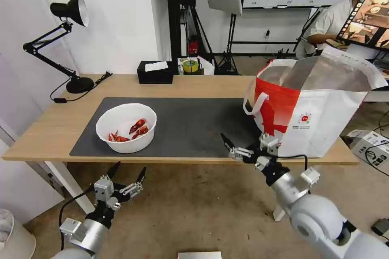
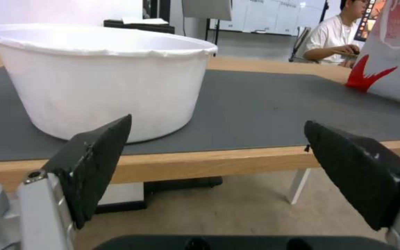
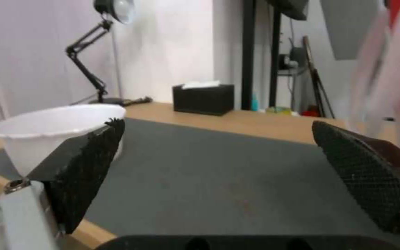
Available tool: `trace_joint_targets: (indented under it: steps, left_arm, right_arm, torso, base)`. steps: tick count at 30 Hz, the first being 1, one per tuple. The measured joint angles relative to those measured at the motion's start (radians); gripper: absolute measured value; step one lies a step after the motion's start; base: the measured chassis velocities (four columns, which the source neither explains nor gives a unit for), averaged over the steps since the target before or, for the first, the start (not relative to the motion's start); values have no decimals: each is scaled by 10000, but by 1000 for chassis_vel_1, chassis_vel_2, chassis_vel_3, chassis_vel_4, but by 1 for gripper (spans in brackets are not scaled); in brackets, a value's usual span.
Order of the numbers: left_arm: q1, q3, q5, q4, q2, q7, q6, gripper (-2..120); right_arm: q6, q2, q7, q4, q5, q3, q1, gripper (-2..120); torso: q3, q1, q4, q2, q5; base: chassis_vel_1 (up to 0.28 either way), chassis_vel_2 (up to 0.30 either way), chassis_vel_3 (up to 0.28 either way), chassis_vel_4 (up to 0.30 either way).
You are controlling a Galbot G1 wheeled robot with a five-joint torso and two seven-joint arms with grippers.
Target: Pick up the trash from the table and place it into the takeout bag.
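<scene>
Bowl [image 1: 126,128] on mat, left of bag [image 1: 312,107]. Left pincer [image 1: 128,173] apart, empty, below bench [image 1: 40,129] edge before bowl. Right pincer [image 1: 243,145] apart beside bag. Advise: lift level, shells loose.

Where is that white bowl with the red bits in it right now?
In the head view, the white bowl sits on the left part of the dark mat, near the table's front edge, just beyond the open left gripper.

Bright even light; right wrist view blurred.
</scene>
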Motion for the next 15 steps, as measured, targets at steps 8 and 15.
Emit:
trace_joint_targets:
  steps: [8, 15]
  left_arm:
    - [-57, 29, -3, 53, 14, 3, -9, 100]
    - [-45, 43, -4, 54, 16, 2, -9, 100]
  right_arm:
    - [769, 572, -3, -648, -1080, 163, -1342, 100]
    - [1084, 881, 154, -879, -1452, 141, -1592, 100]
  torso:
    - [0, -1, -2, 0, 0]
    - [0, 0, -2, 0, 0]
  base:
    - [0, 0, 0, 0]
    - [0, 0, 0, 0]
